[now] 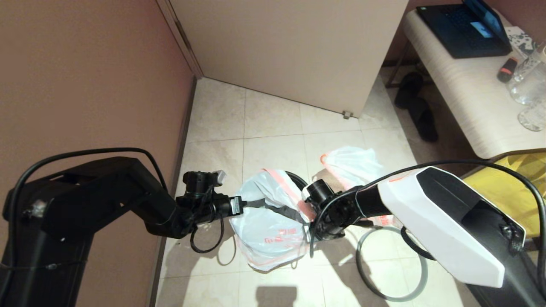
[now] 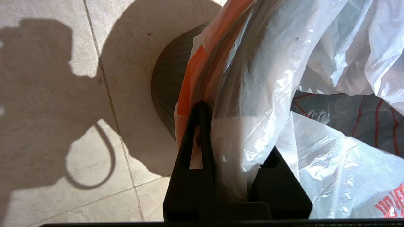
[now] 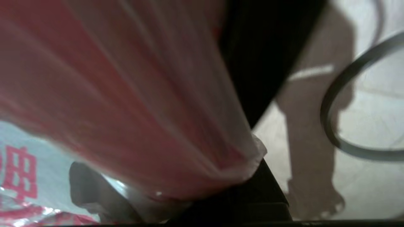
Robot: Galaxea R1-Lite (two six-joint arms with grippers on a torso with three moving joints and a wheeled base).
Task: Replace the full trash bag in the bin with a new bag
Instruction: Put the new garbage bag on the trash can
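The new bag [image 1: 268, 230], thin white plastic with red characters and a pink band, hangs stretched between both grippers over the black bin [image 1: 299, 178], most of which it hides. My left gripper [image 1: 249, 204] is shut on the bag's near-left edge; in the left wrist view the plastic [image 2: 258, 94] is pinched in the gripper [image 2: 236, 142] beside the bin's ribbed wall [image 2: 165, 85]. My right gripper [image 1: 308, 209] is shut on the pink band [image 3: 157, 119]. The full trash bag [image 1: 354, 164] lies on the floor behind the bin. The grey hoop [image 1: 392, 264] lies on the tiles at the right.
A brown wall [image 1: 85, 85] runs along the left and a door [image 1: 290, 47] stands ahead. A bench [image 1: 469, 94] with a laptop [image 1: 465, 25] and glassware is at the right, dark slippers [image 1: 420, 111] beside it. A yellow tote [image 1: 507, 187] sits by my right arm.
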